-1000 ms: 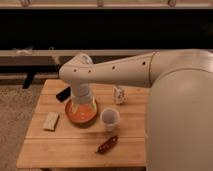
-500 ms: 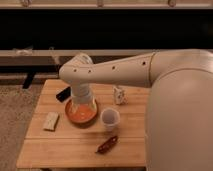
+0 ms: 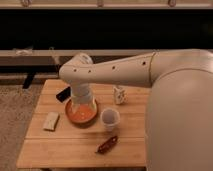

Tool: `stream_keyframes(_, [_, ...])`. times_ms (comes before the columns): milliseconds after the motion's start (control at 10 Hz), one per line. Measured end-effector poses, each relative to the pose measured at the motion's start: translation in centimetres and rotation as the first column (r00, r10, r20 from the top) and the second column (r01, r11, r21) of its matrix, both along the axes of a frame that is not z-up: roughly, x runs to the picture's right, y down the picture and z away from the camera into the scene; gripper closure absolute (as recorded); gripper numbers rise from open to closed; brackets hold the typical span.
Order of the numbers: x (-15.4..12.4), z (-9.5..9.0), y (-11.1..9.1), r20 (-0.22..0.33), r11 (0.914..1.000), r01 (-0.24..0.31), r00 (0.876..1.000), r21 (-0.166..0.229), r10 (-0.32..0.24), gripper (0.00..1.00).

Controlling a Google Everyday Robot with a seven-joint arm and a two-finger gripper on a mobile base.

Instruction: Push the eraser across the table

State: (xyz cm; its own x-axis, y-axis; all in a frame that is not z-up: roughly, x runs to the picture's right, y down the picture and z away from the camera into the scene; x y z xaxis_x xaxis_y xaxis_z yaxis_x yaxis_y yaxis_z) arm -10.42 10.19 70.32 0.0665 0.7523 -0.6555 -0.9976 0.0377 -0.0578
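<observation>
The eraser is a small flat black block lying near the back left part of the light wooden table. My white arm reaches in from the right and bends down over the orange bowl. My gripper hangs at the arm's end well above the bowl, a little right of and in front of the eraser. It does not touch the eraser. The arm's wrist covers most of the gripper.
A beige sponge-like block lies at the left. A white cup stands right of the bowl. A small white figure-like object stands behind it. A reddish-brown packet lies near the front edge. Carpet lies to the left.
</observation>
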Motion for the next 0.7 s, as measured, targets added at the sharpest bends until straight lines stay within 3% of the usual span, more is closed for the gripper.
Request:
stream_keyframes(200, [-0.1,0.0,-0.1,0.004,1.0000,0.003,1.000,-0.003,-0.003,0.35])
stream_keyframes(500, [-2.8,3.6,-2.3,0.075,0.9982,0.049,0.996,-0.033,-0.047,0.35])
stream_keyframes(700, [-5.4,7.1,-4.4,0.121,0.9962,0.071,0.990,-0.051,-0.065,0.35])
